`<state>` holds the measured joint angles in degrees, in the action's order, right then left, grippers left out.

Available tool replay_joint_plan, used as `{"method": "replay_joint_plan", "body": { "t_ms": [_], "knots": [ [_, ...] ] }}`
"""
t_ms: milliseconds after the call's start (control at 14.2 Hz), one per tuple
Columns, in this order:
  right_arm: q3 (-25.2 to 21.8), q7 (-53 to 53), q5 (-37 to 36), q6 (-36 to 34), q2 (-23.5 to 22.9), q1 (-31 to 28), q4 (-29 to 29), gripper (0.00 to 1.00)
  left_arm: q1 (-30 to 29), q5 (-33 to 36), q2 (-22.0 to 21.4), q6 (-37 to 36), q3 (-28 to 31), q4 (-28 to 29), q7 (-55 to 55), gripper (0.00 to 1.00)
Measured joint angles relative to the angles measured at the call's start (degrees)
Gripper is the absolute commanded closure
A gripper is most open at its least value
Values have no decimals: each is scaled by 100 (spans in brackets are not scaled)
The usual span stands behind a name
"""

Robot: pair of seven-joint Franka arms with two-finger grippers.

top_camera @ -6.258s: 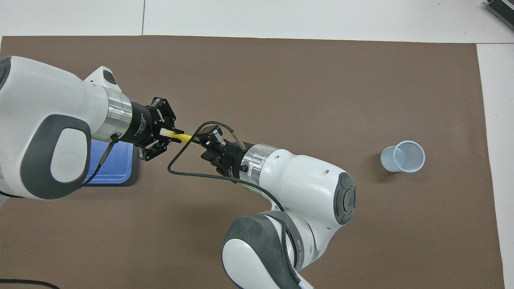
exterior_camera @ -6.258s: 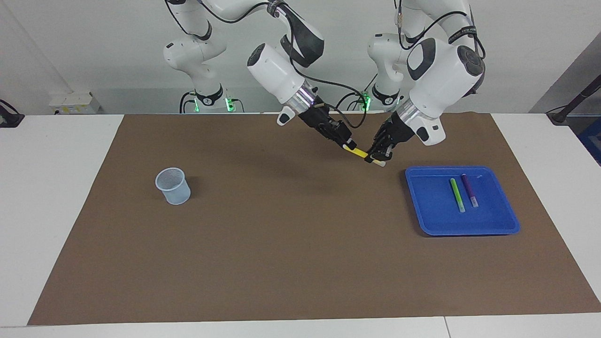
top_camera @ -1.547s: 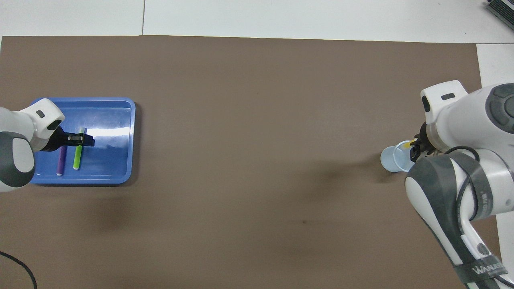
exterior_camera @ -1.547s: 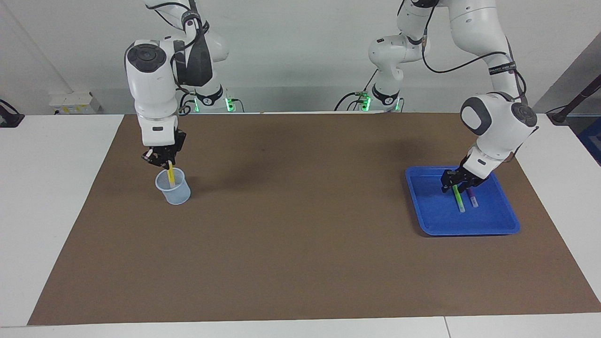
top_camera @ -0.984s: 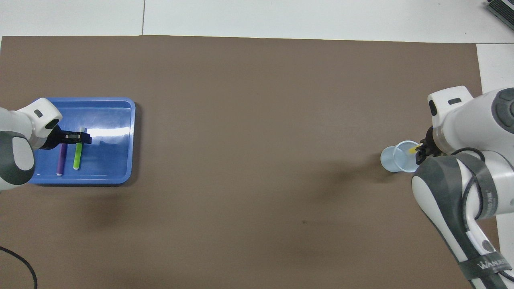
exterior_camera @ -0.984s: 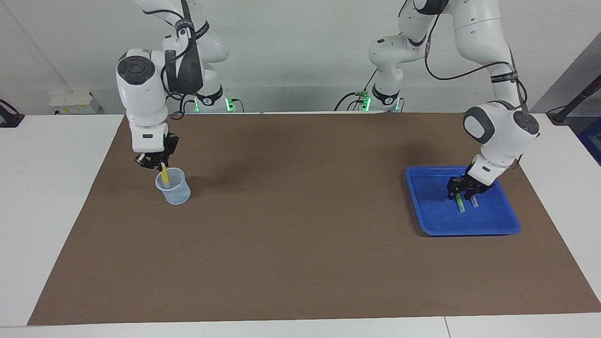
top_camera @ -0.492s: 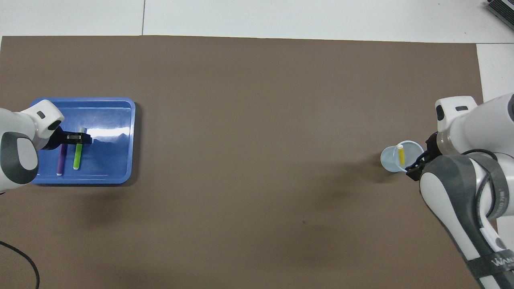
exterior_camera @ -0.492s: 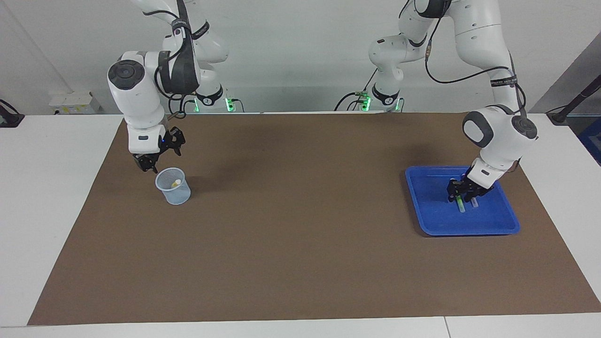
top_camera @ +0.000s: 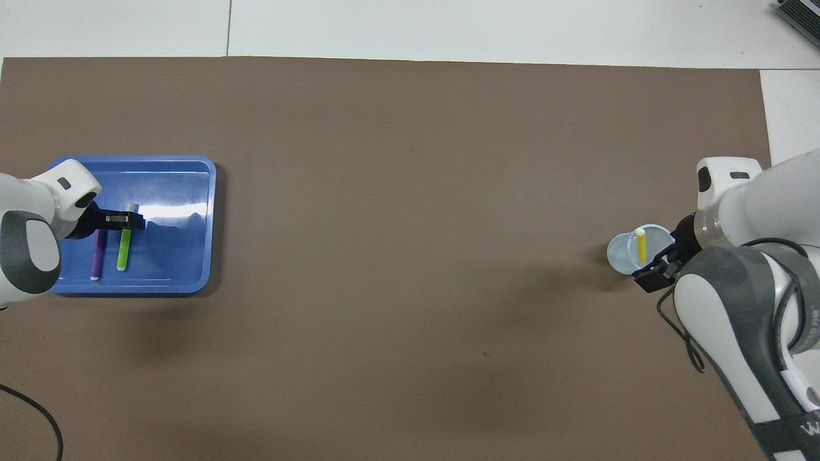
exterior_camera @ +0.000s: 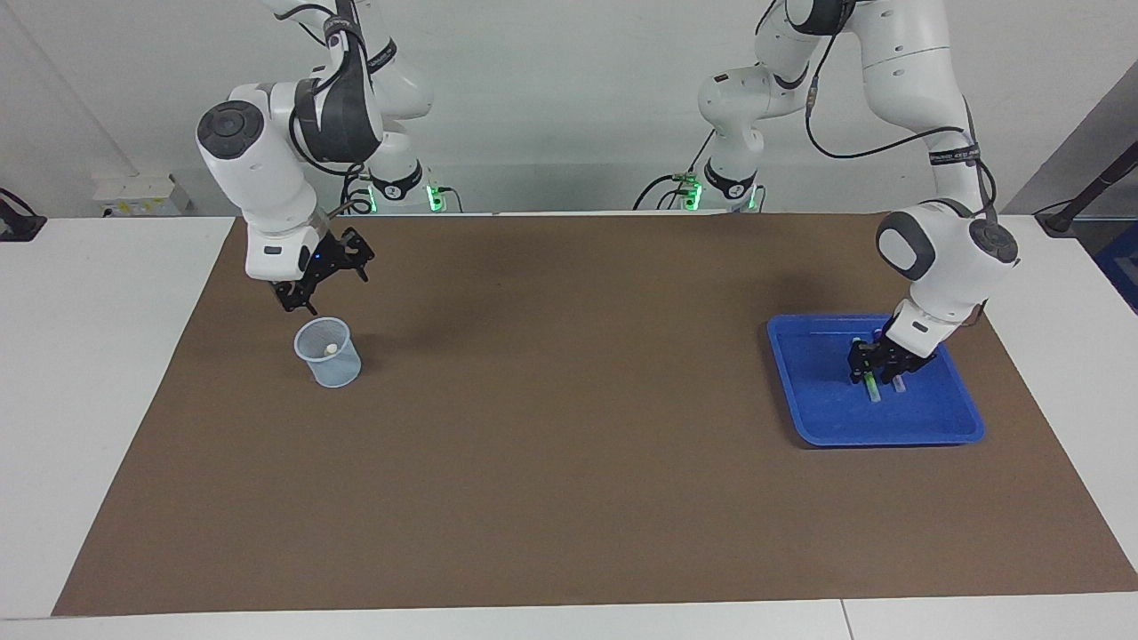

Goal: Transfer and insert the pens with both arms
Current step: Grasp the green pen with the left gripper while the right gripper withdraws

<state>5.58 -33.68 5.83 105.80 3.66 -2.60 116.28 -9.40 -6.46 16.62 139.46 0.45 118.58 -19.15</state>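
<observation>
A wide white desk (exterior_camera: 107, 373) fills the scene, most of its top covered by a big brown rectangular mat (exterior_camera: 569, 444). At the robots' end rises a plain pale wall (exterior_camera: 569, 98), evenly lit, with a small white box (exterior_camera: 138, 194) at its foot.

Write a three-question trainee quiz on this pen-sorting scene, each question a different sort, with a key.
1. True or false: the yellow pen stands in the cup.
2. Which pen does the left gripper reach down at in the blue tray? A green pen B purple pen
3. Fill in: the right gripper is up over the mat beside the ____.

Key: 1 true; 2 A; 3 cup.
</observation>
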Motion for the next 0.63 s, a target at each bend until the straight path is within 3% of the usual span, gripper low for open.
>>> {"method": "replay_joint_plan", "body": {
  "t_ms": [70,141,633],
  "knots": [
    [5,192,167,-35,0,39,-7,0,-4,0,0,1,-5,0,-2,97],
    [5,401,381,-44,0,87,-9,0,-4,6,-2,6,-7,-4,-2,100],
    [19,2686,1642,-47,1,856,-72,0,-5,15,-7,9,-16,-36,19,100]
  ]
}}
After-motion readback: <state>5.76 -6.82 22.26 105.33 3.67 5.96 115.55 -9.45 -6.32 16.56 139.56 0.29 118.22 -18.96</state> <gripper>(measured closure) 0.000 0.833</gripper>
